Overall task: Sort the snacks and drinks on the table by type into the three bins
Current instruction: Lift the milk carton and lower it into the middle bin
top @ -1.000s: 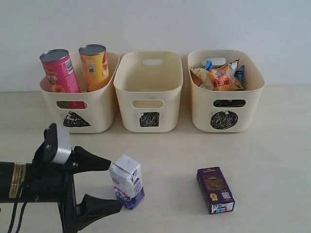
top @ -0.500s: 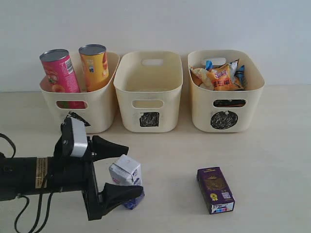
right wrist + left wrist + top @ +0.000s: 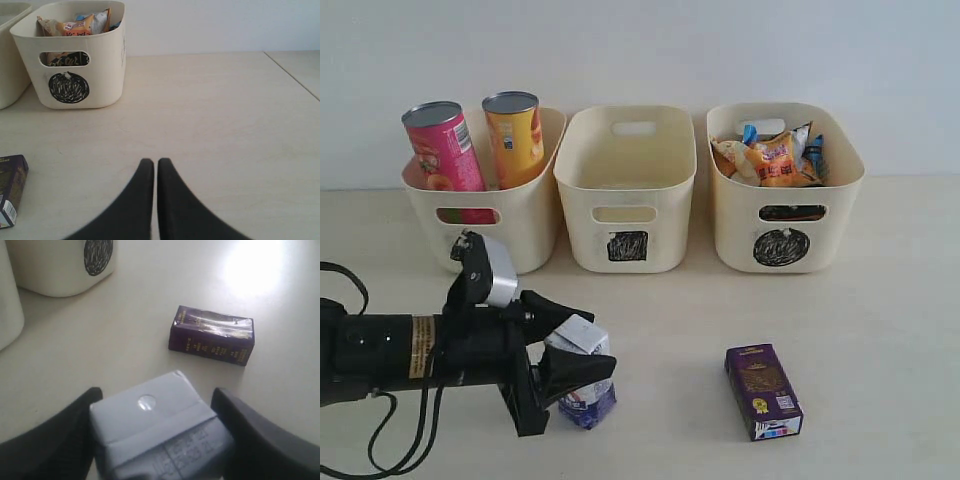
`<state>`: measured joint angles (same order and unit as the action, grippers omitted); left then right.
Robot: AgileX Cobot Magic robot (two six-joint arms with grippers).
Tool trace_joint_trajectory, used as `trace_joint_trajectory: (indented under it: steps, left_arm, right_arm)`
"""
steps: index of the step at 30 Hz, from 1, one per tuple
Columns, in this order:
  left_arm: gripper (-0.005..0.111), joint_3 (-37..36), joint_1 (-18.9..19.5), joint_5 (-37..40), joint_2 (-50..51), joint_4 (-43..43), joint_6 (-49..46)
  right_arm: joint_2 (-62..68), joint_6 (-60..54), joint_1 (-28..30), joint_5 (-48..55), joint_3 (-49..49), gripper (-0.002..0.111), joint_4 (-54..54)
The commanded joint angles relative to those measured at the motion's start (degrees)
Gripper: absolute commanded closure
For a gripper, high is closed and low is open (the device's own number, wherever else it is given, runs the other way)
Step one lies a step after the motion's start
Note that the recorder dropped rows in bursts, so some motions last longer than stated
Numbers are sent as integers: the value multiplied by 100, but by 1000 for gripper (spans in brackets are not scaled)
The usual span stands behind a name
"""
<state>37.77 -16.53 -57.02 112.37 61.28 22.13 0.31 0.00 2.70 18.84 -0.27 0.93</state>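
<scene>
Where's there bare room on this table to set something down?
Bare table right of the purple carton, and the strip between it and the circle bin. The middle bin shows nothing inside. Crowded: bags heap the circle bin, and the left claw grips the white carton.

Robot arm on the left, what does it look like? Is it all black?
Mostly. The left arm is a black tube with a tan label band, a silver-grey box near the wrist and thin black cables looping off it. The left gripper has two black pointed fingers. The right gripper matches: black and tapered.
</scene>
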Motion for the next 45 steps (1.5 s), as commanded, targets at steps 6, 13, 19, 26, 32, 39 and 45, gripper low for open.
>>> trace_joint_trajectory:
  steps: [6, 13, 19, 26, 32, 39, 45]
  left_arm:
    - [103, 28, -21, -312, -1195, -49, 1014]
    - [103, 1015, -21, 379, -1908, -62, 2057]
    - [103, 2403, -370, 2226, -1776, -107, 2069]
    - [103, 3767, -416, 2453, -929, -107, 2476]
    - [103, 4764, -416, 2485, 104, -107, 2668]
    - [103, 5209, -416, 3168, 741, -107, 2678]
    - [82, 5230, -416, 3122, 952, -107, 2758]
  right_arm:
    - [-31, 0, 4, -38, 27, 108, -23]
    - [-31, 0, 4, -38, 27, 108, -23]
    - [-31, 0, 4, -26, 27, 108, 43]
    - [-31, 0, 4, -26, 27, 108, 43]
    - [-31, 0, 4, -26, 27, 108, 43]
    - [-31, 0, 4, -26, 27, 108, 43]
    - [-31, 0, 4, -26, 27, 108, 43]
